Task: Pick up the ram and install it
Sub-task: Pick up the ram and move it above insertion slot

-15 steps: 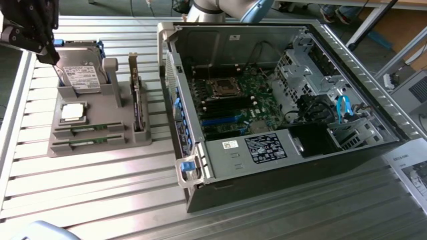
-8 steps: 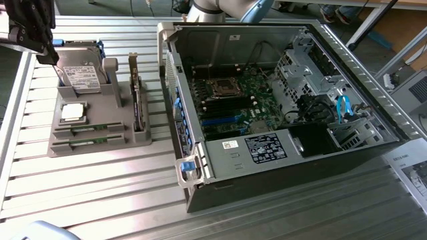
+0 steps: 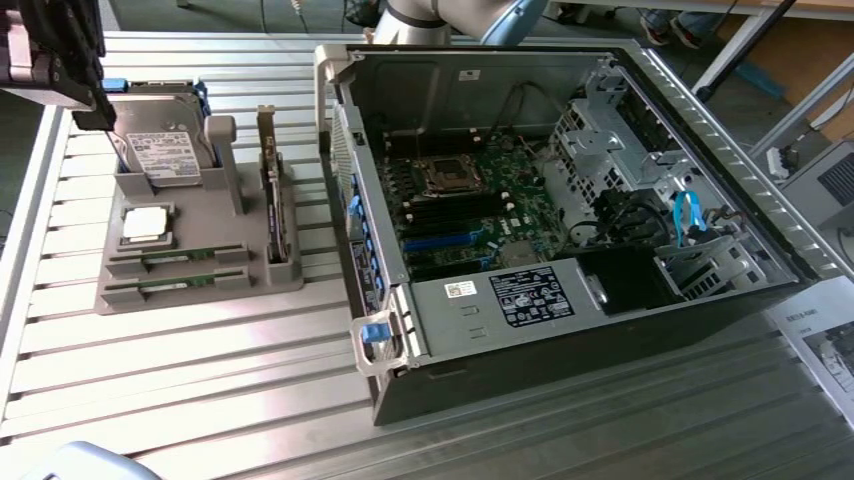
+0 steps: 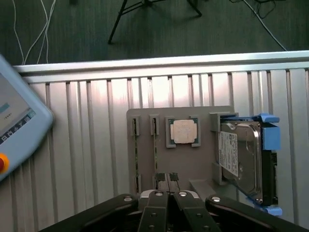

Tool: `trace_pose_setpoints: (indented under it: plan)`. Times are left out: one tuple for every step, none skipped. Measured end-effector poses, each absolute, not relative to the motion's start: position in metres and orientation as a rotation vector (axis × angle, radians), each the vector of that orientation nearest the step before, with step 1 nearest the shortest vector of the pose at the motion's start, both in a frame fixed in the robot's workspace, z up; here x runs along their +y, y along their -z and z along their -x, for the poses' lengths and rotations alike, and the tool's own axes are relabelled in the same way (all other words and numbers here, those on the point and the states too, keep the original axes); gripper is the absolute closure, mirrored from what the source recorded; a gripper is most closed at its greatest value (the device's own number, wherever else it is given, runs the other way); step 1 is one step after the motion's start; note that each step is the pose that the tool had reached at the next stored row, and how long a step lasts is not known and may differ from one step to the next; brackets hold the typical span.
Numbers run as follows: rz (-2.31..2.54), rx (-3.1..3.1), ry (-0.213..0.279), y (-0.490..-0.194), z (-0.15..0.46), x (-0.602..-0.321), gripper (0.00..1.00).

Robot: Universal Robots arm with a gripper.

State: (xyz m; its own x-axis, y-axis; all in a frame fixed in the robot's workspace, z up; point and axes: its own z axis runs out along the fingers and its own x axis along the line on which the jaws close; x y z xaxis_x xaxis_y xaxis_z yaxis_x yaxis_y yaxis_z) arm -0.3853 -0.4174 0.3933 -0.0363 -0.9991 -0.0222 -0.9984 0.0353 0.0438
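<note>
Handling comes first with the ram (image 4: 155, 154). It is a slim green board stick, judged light and stiff but brittle along its length, with small chips on its faces and a contact edge best left untouched. The soundest hold looks to be across the two flat faces near the middle of the exposed long edge, so that it lifts straight without twisting. It sits in a slot of the grey holder (image 4: 198, 164), lower than the jaws and well apart from them, though roughly in line with them in the wrist view. A second stick (image 4: 136, 154) of the same kind lies in the neighbouring slot, further off that line. The jaws are pressed fully together and grip nothing. On the ram's other side lies the square silver processor (image 4: 183, 131), then the hard drive (image 4: 240, 159) in its blue-edged cradle, which in the exterior view is the part nearest under the jaws. An upright expansion card (image 3: 274, 215) stands at the holder's edge toward the open computer case (image 3: 534, 200), well away from the jaws. All of this rests on the ribbed metal worktop (image 3: 200, 380).
</note>
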Motion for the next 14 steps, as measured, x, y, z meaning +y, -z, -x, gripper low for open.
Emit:
trace_pose_setpoints:
  plan:
    - [-2.184, -2.236, 0.073, -0.3933, 0.3853, -0.4174, 0.90]
    - [-2.196, -2.225, 0.073, -0.3933, 0.3853, -0.4174, 0.90]
    - [-2.199, -2.221, 0.073, -0.3933, 0.3853, -0.4174, 0.90]
    - [-2.199, -2.221, 0.073, -0.3933, 0.3854, -0.4173, 0.90]
    - [-2.199, -2.221, 0.073, -0.3933, 0.3853, -0.4173, 0.90]
    - [-2.199, -2.221, 0.073, -0.3933, 0.3853, -0.4173, 0.90]
    - [-2.199, -2.221, 0.073, -0.3933, 0.3853, -0.4173, 0.90]
    - [-2.199, -2.221, 0.073, -0.3933, 0.3853, -0.4173, 0.90]
    - [-2.199, -2.221, 0.073, -0.3933, 0.3853, -0.4173, 0.90]
    - [-2.199, -2.221, 0.073, -0.3933, 0.3853, -0.4173, 0.90]
    - [-2.199, -2.221, 0.073, -0.3933, 0.3853, -0.4173, 0.90]
    - [-2.199, -2.221, 0.073, -0.3933, 0.3850, -0.4172, 0.90]
    - [-2.199, -2.221, 0.073, -0.3933, 0.3843, -0.4172, 0.90]
    - [-2.199, -2.221, 0.073, -0.3933, 0.3832, -0.4173, 0.90]
